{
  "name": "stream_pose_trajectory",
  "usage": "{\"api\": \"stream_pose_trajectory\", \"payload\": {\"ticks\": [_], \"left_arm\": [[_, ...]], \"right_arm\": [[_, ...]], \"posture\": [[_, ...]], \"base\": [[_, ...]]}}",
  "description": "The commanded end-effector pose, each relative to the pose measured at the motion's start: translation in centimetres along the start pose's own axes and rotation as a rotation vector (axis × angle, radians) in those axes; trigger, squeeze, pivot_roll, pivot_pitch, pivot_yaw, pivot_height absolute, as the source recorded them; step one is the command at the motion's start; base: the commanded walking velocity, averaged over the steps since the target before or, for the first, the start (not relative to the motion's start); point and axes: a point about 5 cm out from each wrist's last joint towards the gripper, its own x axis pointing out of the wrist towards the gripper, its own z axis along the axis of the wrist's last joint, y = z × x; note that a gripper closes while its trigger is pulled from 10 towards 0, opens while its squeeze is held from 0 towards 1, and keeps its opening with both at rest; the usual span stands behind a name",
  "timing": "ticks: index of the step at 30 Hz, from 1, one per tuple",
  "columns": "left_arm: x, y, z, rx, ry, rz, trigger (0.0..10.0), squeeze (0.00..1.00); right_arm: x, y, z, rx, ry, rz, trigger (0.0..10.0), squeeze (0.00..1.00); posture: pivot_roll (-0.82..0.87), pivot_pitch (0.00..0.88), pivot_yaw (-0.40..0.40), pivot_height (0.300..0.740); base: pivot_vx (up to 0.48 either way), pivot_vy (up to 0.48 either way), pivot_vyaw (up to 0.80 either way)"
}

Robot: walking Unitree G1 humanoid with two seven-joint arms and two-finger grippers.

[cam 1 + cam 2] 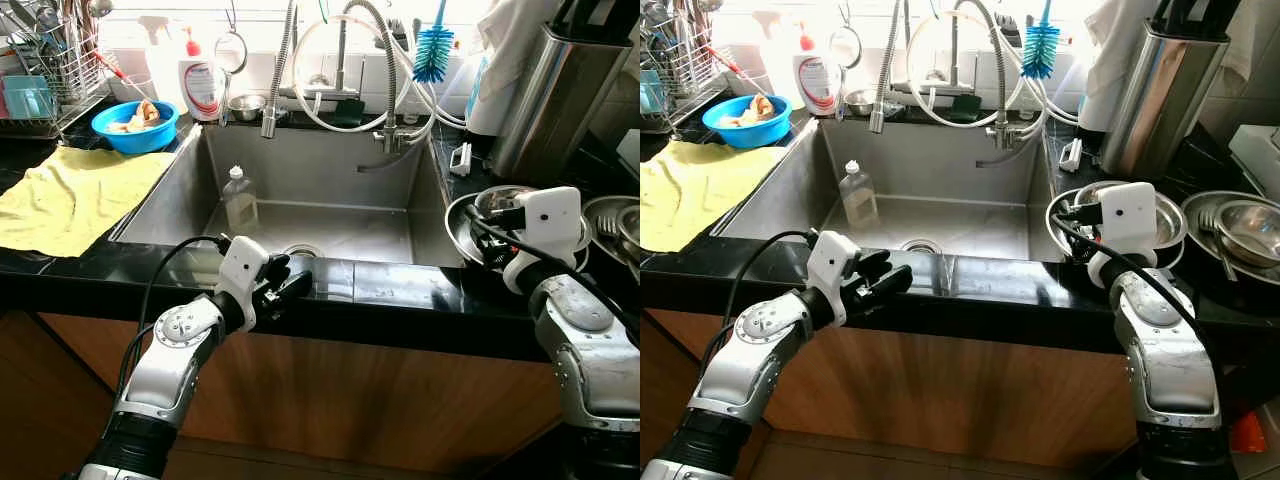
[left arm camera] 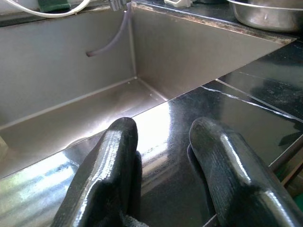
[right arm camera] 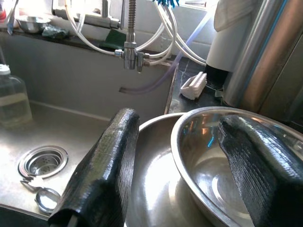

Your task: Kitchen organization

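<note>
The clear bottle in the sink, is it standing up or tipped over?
Upright. The clear bottle stands on the sink floor, white cap on top.

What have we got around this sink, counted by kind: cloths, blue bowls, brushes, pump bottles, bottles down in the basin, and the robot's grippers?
Yellow cloth: 1
Blue bowl: 1
Blue brush: 1
Pump bottle: 1
Clear bottle in the basin: 1
Grippers: 2, the left gripper and the right gripper
Total: 7
</note>
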Motion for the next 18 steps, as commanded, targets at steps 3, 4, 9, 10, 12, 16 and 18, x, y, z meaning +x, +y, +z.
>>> {"api": "stream_pose_trajectory", "payload": {"ticks": [3, 4, 9, 10, 12, 16, 18], "left_arm": [[0.22, -0.72, -0.91, -0.017, 0.047, -0.042, 10.0, 0.00], [0.22, -0.73, -0.91, -0.018, 0.047, -0.043, 10.0, 0.00], [0.27, -0.70, -0.89, -0.018, 0.048, -0.042, 10.0, 0.00], [0.28, -0.70, -0.88, -0.017, 0.048, -0.042, 10.0, 0.00], [0.28, -0.71, -0.85, -0.018, 0.046, -0.043, 10.0, 0.00], [0.30, -0.68, -0.84, -0.019, 0.046, -0.044, 10.0, 0.00], [0.28, -0.68, -0.84, -0.020, 0.047, -0.044, 10.0, 0.00]], "right_arm": [[-0.09, -0.28, 0.47, -0.031, 0.003, -0.007, 10.0, 0.00], [-0.11, -0.32, 0.46, -0.031, 0.005, -0.007, 10.0, 0.00], [-0.13, -0.69, 0.08, -0.082, 0.051, 0.009, 10.0, 0.00], [-0.13, -0.79, -0.09, -0.095, 0.063, 0.014, 10.0, 0.00], [-0.12, -0.81, -0.12, -0.095, 0.067, 0.017, 10.0, 0.00], [-0.10, -0.86, -0.16, -0.095, 0.078, 0.019, 10.0, 0.00], [-0.12, -0.90, -0.28, -0.101, 0.090, 0.021, 10.0, 0.00]], "posture": [[-0.13, 0.000, 0.012, 0.740], [-0.13, 0.000, 0.012, 0.740], [-0.13, 0.000, 0.015, 0.740], [-0.13, 0.000, 0.015, 0.740], [-0.13, 0.000, 0.015, 0.740], [-0.13, 0.000, 0.017, 0.740], [-0.13, 0.000, 0.018, 0.740]], "base": [[0.000, 0.000, 0.00], [0.000, 0.000, 0.00], [0.000, 0.000, 0.00], [0.000, 0.000, 0.00], [0.000, 0.000, 0.00], [0.000, 0.000, 0.00], [0.000, 0.000, 0.00]]}}
